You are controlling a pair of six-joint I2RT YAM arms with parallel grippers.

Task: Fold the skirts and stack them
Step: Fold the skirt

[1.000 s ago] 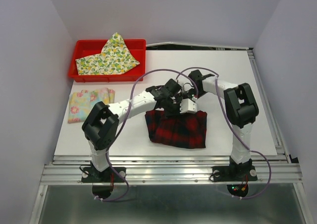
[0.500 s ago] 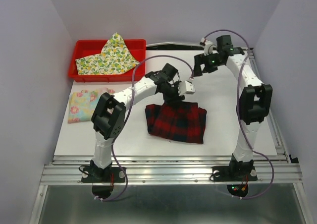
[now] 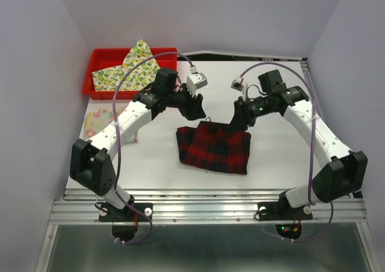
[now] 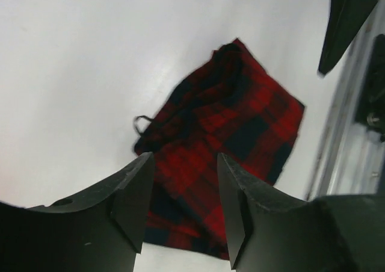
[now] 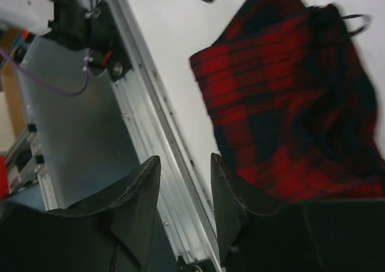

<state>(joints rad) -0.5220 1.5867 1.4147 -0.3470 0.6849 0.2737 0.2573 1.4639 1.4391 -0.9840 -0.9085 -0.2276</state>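
A red-and-black plaid skirt (image 3: 213,148) lies folded in the middle of the white table, a small loop sticking out at its far edge. My left gripper (image 3: 198,112) hovers just beyond its far left corner, open and empty; in the left wrist view the left gripper (image 4: 183,163) has the plaid skirt (image 4: 234,121) below it. My right gripper (image 3: 236,121) hangs over the far right corner, open and empty. In the right wrist view the right gripper (image 5: 185,159) is above the table's edge, beside the plaid skirt (image 5: 289,97).
A red tray (image 3: 99,60) at the back left holds the lemon-print skirt (image 3: 129,72). The floral skirt (image 3: 95,123) lies folded in front of the tray, partly under my left arm. The metal rail (image 5: 144,103) runs along the table's near edge.
My left gripper opened, let go of the plaid skirt and drew back to the far left. My right arm swung up to the back, then came back toward the skirt with narrower jaws.
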